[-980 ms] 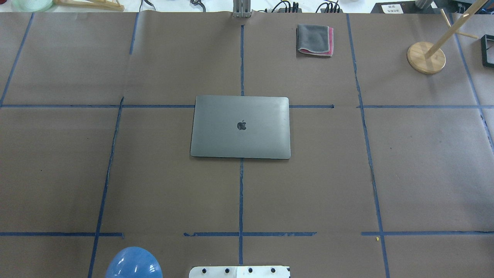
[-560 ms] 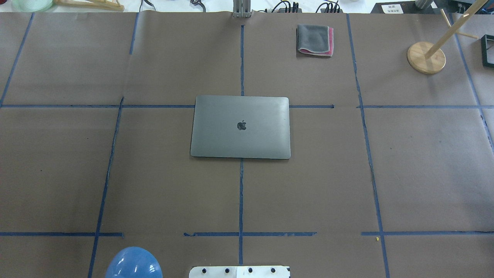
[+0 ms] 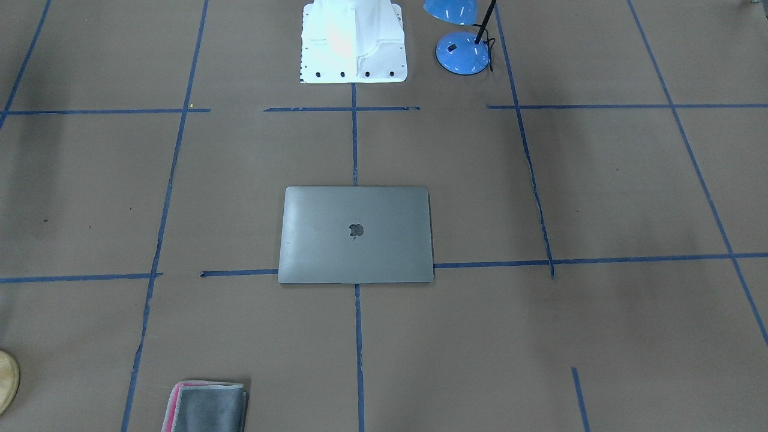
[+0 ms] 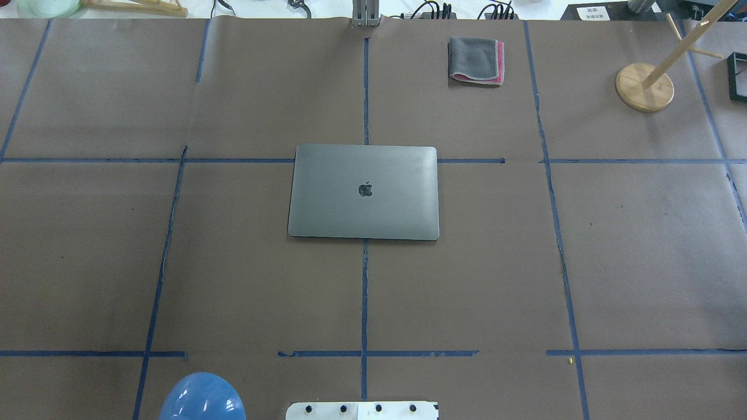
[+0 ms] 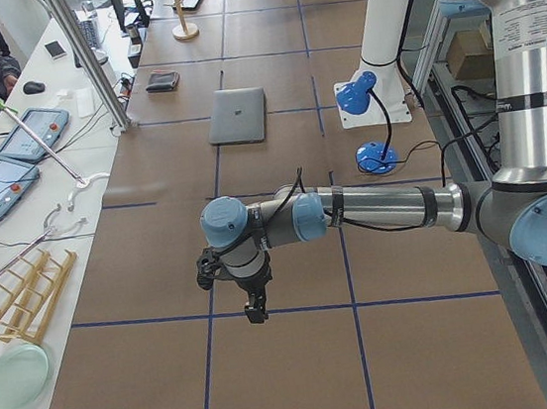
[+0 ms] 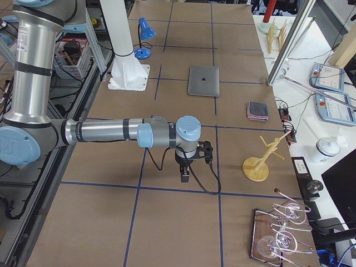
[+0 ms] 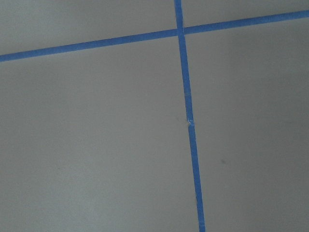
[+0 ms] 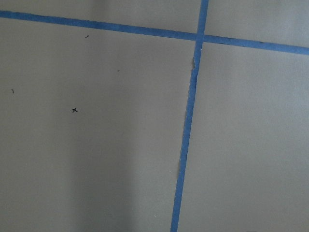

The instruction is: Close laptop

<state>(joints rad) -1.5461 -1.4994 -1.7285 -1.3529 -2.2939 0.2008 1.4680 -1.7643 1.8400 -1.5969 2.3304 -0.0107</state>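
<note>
brown paper is covering the whole bench (image 4: 642, 245), blue tape (image 4: 364, 291) is gridding it into squares, and operators' screens are lining the far side in the end views. the laptop (image 4: 363, 192) is lying dead centre on the bench, right over a tape crossing, lid flat down with the dark logo facing up. from these pictures the closing is looking done, no screen or keys showing anywhere. its long axis is running side to side across the robot's front.

both arms are hanging out at opposite ends of the bench. the left fingers (image 5: 255, 312) are pointing straight down over bare paper, the right fingers (image 6: 184, 175) are doing the same at the other end, and the laptop is sitting well apart from both, inward along the bench. neither arm is looking clearly nearer. apart or together? cannot tell, since they are showing only in the end views. both wrist cameras are seeing nothing but paper and tape.

the grey cloth (image 4: 475, 60) is resting at the far edge, the wooden stand (image 4: 643, 86) off toward the right, the blue lamp (image 3: 462, 53) by the robot's base.
</note>
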